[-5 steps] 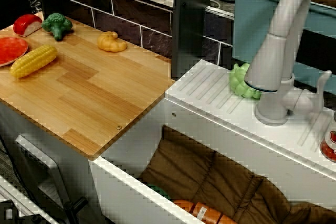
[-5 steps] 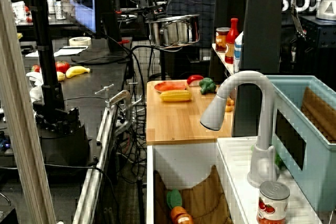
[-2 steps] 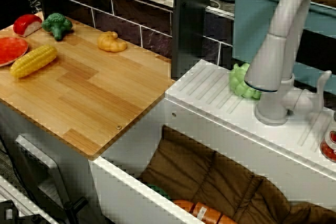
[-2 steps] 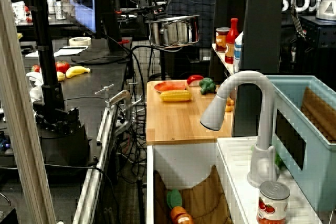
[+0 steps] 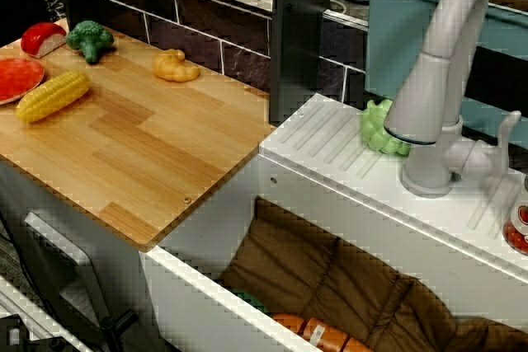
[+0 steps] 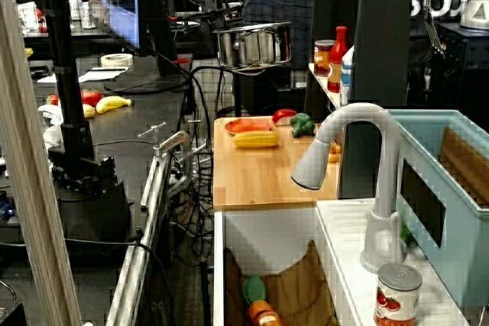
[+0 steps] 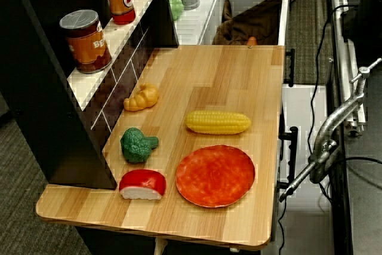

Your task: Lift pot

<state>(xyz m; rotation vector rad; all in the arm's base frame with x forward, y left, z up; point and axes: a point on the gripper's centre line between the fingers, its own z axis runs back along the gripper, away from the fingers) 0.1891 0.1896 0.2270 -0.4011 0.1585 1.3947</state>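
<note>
The gripper (image 6: 218, 22) hangs high in the air at the left side of the pot (image 6: 253, 44), at the foot of a dark arm that drops straight down from cabling above; its fingers are too dark and small to make out, so I cannot tell whether they are clamped or spread, though the pot hangs level beside it with nothing underneath; the pot sits well above the far end of the wooden counter (image 6: 263, 177), clear of everything on it; in the overhead view only its shiny underside shows at the top edge.

Below on the counter lie a red plate (image 7: 215, 175) near the front, an ear of corn (image 7: 218, 122) just beyond it, a broccoli (image 7: 138, 145), a red-and-white piece (image 7: 142, 184) and a croissant (image 7: 142, 98) along the wall side; further along stands a white sink (image 5: 346, 162) with a grey faucet (image 5: 437, 80).
</note>
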